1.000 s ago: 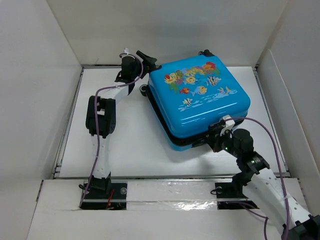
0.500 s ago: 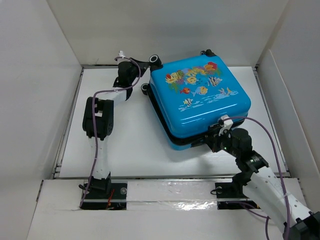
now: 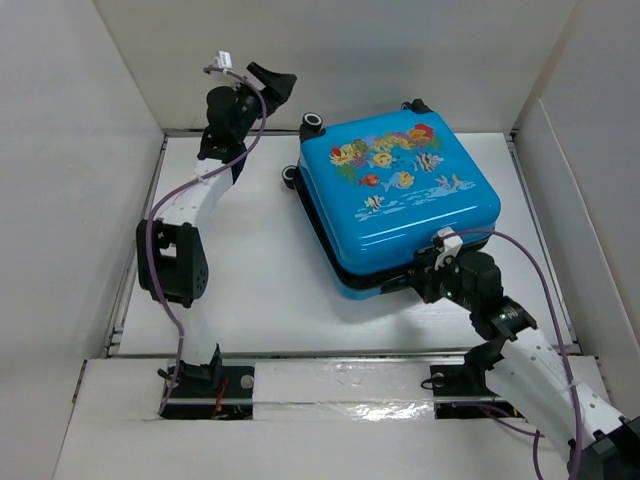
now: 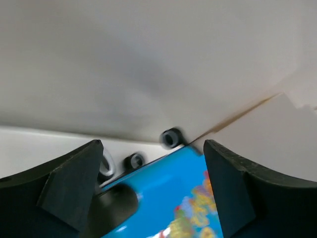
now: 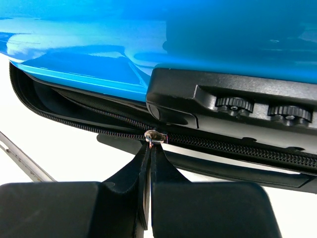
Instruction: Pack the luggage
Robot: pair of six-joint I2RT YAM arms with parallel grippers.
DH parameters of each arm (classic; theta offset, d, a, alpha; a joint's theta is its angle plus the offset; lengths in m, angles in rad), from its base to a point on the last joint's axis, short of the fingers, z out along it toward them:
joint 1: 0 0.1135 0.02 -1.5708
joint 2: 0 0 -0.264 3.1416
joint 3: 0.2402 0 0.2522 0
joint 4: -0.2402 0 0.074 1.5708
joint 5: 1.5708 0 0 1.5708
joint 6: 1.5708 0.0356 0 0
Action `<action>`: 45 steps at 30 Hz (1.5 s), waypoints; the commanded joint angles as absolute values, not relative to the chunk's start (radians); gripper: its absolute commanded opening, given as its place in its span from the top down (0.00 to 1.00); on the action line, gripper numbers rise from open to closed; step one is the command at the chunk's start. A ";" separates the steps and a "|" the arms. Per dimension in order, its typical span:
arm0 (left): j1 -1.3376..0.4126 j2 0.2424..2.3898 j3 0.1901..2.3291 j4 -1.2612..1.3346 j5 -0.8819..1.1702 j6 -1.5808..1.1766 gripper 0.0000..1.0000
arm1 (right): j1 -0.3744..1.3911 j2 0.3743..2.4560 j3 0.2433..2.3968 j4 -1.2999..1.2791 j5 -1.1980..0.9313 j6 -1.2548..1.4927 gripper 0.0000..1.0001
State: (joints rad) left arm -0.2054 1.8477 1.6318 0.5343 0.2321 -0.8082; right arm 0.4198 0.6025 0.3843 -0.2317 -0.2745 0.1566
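Inside a white-walled enclosure, a white table (image 3: 250, 290) carries the whole scene. On its far right part lies the luggage (image 3: 400, 200), a bright blue hard-shell case printed with cartoon fish and coral. It lies flat with the printed shell facing up and turned at an angle to the table edges. The two shells are folded together, yet along the near edge a dark gap shows between them.

The left arm reaches up at the far left, close to the back wall. The left gripper (image 3: 272, 80) hangs in the air above and left of the case's far left corner. In the left wrist view its jaws stand wide apart with nothing between them (image 4: 151, 151), and a blue corner of the luggage (image 4: 173, 198) shows below.

The right arm stretches from the near right to the case's near edge. There the right gripper (image 3: 425, 272) is pressed closed against the seam.

A black lock block with ridged dials (image 5: 233, 103) sits on that edge, just above the zipper track (image 5: 237, 147). Black-and-white wheels (image 3: 312, 122) stick out at the far left side.

Smallest of all, the metal zipper pull (image 5: 155, 137) is pinched between the right gripper's closed fingertips (image 5: 149, 148).
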 commanded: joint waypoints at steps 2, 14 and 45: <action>-0.199 1.950 1.699 0.224 0.222 -0.669 0.14 | 0.431 0.580 0.434 -0.150 -0.291 0.149 1.00; -0.249 2.170 1.902 0.209 0.328 -0.699 0.04 | 0.440 0.632 0.437 -0.135 -0.304 0.140 1.00; -0.244 2.445 2.030 0.773 0.391 -1.102 1.00 | 0.479 0.646 0.442 -0.143 -0.249 0.161 1.00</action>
State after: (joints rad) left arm -0.2504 2.4767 2.0346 0.6041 0.3710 -1.1465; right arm 0.4664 0.6510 0.3985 -0.2028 -0.2451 0.1577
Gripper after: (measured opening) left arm 0.495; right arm 0.022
